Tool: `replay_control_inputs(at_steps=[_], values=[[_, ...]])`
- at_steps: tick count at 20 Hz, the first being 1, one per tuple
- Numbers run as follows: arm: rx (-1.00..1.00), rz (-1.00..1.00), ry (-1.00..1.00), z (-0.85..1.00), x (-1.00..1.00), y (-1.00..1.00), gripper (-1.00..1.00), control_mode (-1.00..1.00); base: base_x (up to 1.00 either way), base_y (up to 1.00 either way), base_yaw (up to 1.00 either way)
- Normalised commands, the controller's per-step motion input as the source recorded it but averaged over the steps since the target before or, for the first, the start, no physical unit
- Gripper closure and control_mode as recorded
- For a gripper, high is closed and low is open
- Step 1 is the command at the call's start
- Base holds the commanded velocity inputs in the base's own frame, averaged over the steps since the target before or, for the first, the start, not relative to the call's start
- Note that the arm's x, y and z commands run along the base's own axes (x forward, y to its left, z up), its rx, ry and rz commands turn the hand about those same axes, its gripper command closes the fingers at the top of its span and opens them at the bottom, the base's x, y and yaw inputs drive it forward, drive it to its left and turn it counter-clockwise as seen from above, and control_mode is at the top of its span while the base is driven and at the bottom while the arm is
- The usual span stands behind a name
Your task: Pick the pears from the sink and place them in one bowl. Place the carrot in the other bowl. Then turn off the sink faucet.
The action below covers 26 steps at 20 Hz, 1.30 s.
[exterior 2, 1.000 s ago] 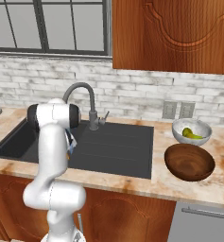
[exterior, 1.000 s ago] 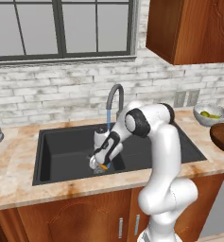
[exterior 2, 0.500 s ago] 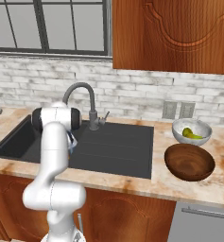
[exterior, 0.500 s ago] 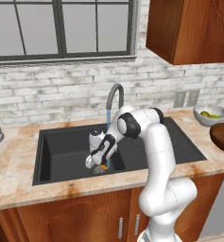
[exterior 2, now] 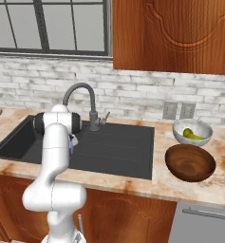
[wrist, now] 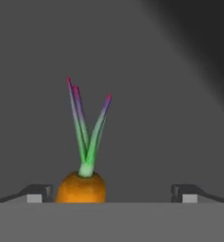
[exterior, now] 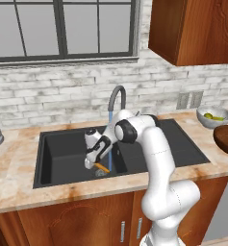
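Observation:
The carrot (exterior: pixel 102 167) lies on the floor of the black sink (exterior: pixel 62 149), close to the round drain. My gripper (exterior: pixel 92 160) hangs low in the basin right over it. In the hand view the carrot (wrist: pixel 81 187) shows its orange shoulder and green top, close to the left fingertip (wrist: pixel 37 192), while the gripper (wrist: pixel 111 193) stands open with its jaws wide apart. Both pears (exterior 2: pixel 192 135) lie in the pale grey bowl (exterior 2: pixel 203 128). The dark wooden bowl (exterior 2: pixel 190 163) holds nothing. A blue stream of water runs from the faucet (exterior: pixel 118 96).
Both bowls sit on the marble counter right of the sink, the grey bowl (exterior: pixel 212 117) behind the wooden bowl (exterior: pixel 226 139). The faucet (exterior 2: pixel 85 102) and its lever rise at the back rim, near my arm. A wooden cabinet hangs above.
My gripper has slid a little to the left inside the basin, ending over the carrot. The carrot, bowls and pears have stayed put.

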Motion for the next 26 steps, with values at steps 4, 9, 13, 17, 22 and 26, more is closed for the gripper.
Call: replay_control_inputs(at_steps=[4, 9, 13, 17, 22, 26], values=[[0.0, -0.02, 0.1, -0.35, -0.7, 0.0, -1.0, -1.0, 0.0, 0.0, 0.0], [0.0, -0.06, 0.07, -0.25, -0.44, 0.01, 1.0, -1.0, 0.0, 0.0, 0.0], [0.0, -0.05, 0.01, -0.04, -0.02, 0.0, 1.0, -1.0, 0.0, 0.0, 0.0], [0.04, -0.07, -0.01, 0.42, -0.1, -0.03, 1.0, -1.0, 0.0, 0.0, 0.0], [0.01, -0.03, -0.25, 0.9, -0.89, 0.0, 1.0, -1.0, 0.0, 0.0, 0.0], [0.0, 0.0, -0.31, 0.36, -1.0, 0.0, 1.0, -1.0, 0.0, 0.0, 0.0]])
